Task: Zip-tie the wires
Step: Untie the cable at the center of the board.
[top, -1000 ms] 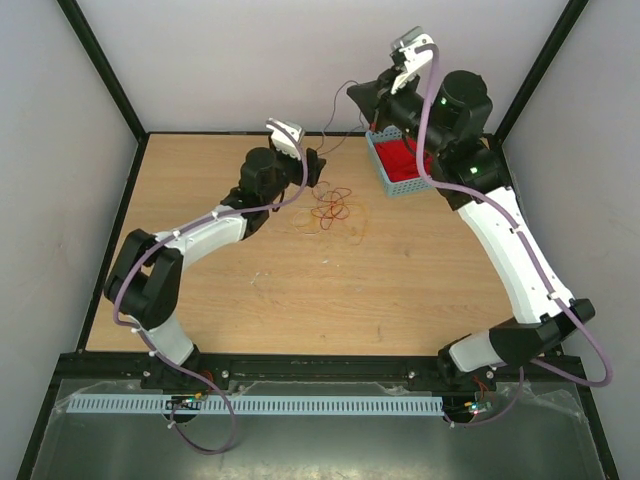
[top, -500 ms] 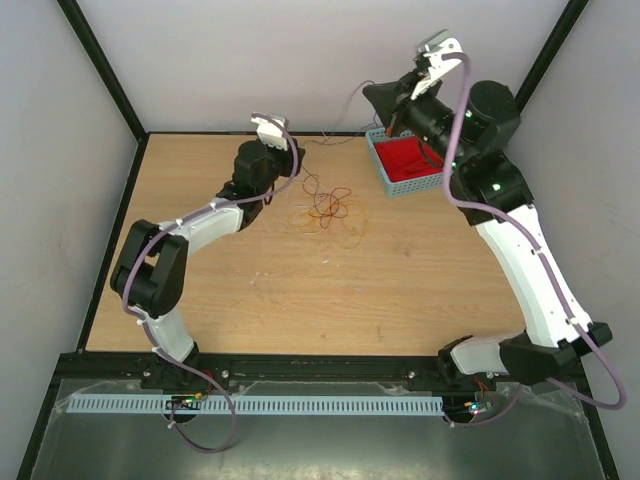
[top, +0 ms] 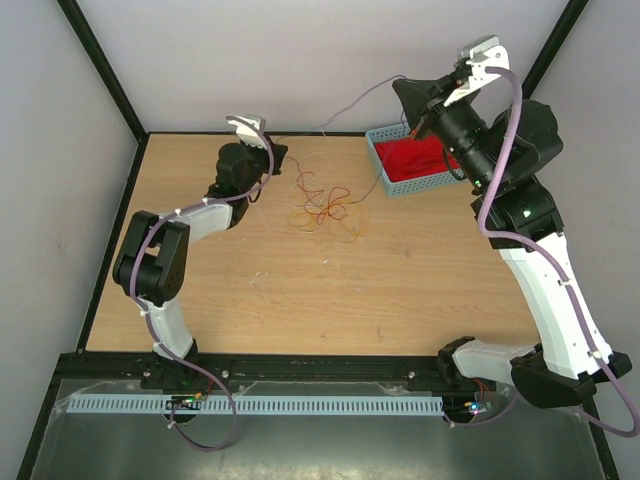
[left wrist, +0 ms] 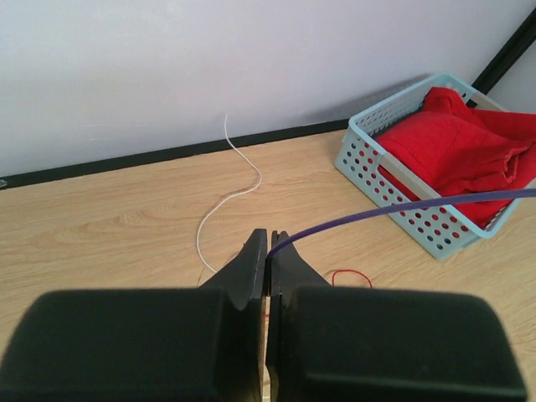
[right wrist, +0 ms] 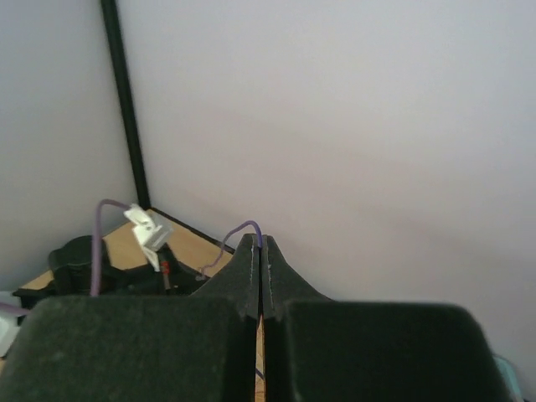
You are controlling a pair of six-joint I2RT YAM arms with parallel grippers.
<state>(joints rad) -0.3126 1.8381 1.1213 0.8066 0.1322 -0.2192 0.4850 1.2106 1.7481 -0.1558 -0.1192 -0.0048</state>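
Note:
The wires [top: 324, 205], thin red, orange and dark strands, lie loosely curled on the wooden table between the arms. One red loop [left wrist: 352, 275] and a white strand [left wrist: 219, 199] show in the left wrist view. A thin purple strand [top: 350, 105] spans the air between both grippers. My left gripper [top: 281, 154], low near the back wall, is shut on one end [left wrist: 268, 236], and the purple strand [left wrist: 402, 207] runs off to the right. My right gripper [top: 402, 88], raised above the basket, is shut on the other end [right wrist: 261, 239], where the purple strand [right wrist: 244, 226] curls out of the tips.
A blue mesh basket [top: 381, 165] holding red cloth stands at the back right, and the basket [left wrist: 368, 172] sits well to the right of my left gripper. A black frame and pale walls enclose the table. The left arm's white bracket [right wrist: 146, 228] shows in the right wrist view.
My left gripper has shut on the purple strand and shifted left toward the back wall. The right arm has swung right and higher, drawing the strand out between the grippers.

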